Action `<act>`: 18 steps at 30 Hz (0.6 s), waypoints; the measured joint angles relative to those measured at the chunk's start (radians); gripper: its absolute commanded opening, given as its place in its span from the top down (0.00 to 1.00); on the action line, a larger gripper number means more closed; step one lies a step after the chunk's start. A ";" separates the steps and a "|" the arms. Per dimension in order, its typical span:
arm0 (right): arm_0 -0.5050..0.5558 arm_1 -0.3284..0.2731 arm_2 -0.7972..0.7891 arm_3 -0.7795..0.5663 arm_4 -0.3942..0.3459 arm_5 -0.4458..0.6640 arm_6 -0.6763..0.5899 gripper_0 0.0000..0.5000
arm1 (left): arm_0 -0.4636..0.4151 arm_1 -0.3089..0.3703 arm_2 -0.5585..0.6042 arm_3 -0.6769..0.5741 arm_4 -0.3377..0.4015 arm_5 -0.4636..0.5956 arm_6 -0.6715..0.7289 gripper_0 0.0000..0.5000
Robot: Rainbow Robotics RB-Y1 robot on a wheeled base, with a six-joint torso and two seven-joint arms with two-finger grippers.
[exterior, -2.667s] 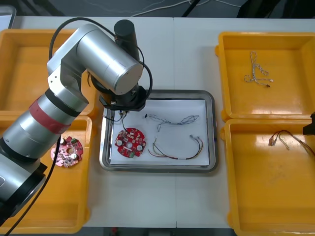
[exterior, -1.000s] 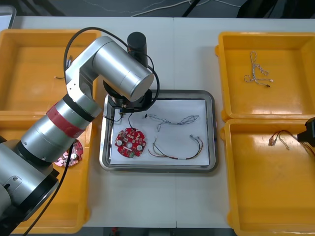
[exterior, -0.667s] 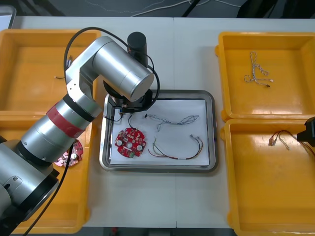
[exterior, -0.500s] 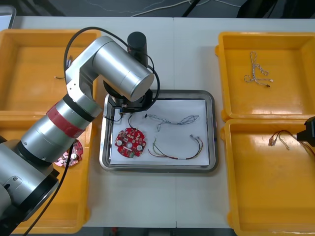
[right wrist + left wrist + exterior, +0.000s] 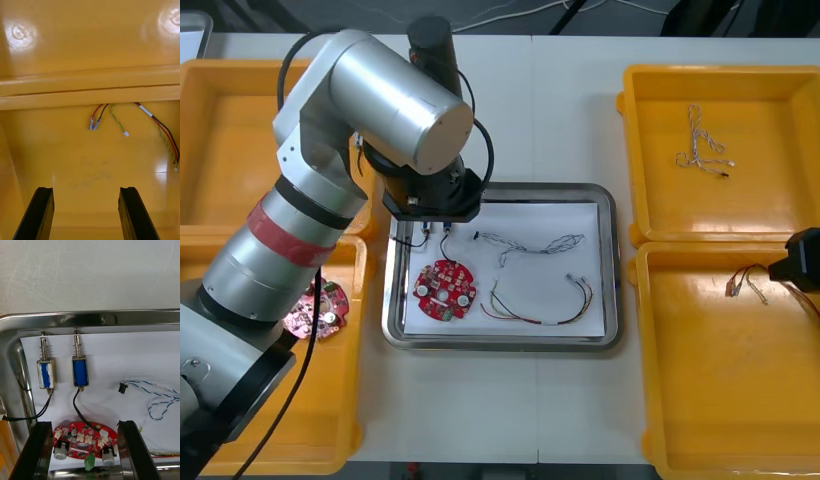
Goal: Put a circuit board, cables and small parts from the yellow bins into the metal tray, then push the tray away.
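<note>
My left gripper [image 5: 84,424] hangs open above the far-left corner of the metal tray [image 5: 610,270], with nothing between its fingers. Just beyond the fingertips lie two small metal parts, one with a white-and-blue body [image 5: 45,369] and one blue [image 5: 80,367], each trailing a black lead. A round red circuit board [image 5: 445,289] lies in the tray beside a twisted blue and white cable [image 5: 530,243] and a red and yellow cable [image 5: 540,305]. My right gripper [image 5: 86,189] stands open over the near right yellow bin [image 5: 700,400], short of a red and yellow cable [image 5: 95,120].
A second red circuit board [image 5: 315,310] lies in the near left yellow bin, partly under my left arm. A twisted cable [image 5: 702,150] rests in the far right bin. Another cable [image 5: 161,127] lies in the near right bin.
My left gripper has opened and drawn up and back from the tray corner, leaving a small metal part on the tray. The right gripper has edged slightly inward.
</note>
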 measured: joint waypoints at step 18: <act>-0.221 0.000 0.311 -0.047 -0.034 0.000 0.008 0.00 | 0.036 0.219 0.208 -0.201 0.167 0.042 -0.039 0.00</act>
